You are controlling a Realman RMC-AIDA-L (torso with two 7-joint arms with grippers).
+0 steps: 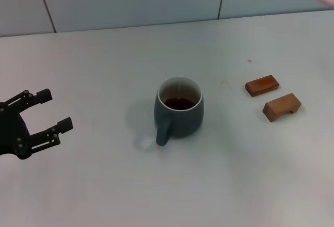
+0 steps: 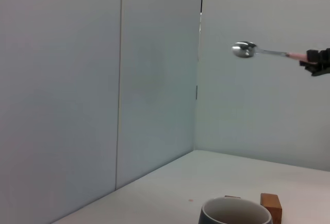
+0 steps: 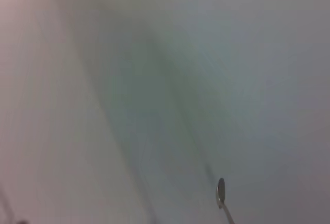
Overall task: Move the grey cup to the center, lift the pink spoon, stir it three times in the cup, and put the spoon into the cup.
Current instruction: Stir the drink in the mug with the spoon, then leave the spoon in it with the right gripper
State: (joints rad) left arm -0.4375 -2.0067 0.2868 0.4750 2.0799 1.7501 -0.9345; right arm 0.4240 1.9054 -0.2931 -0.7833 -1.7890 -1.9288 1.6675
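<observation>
The spoon (image 2: 258,51) is gripped by the right gripper (image 2: 315,62) fingers high in the air, away from the cup (image 1: 179,111), ready for stirring; the left gripper (image 1: 49,113) fingers are spread, released.

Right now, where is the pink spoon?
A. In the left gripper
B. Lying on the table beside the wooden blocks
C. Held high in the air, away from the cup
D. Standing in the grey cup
C: the pink spoon is held aloft in the right gripper, away from the grey cup.
</observation>
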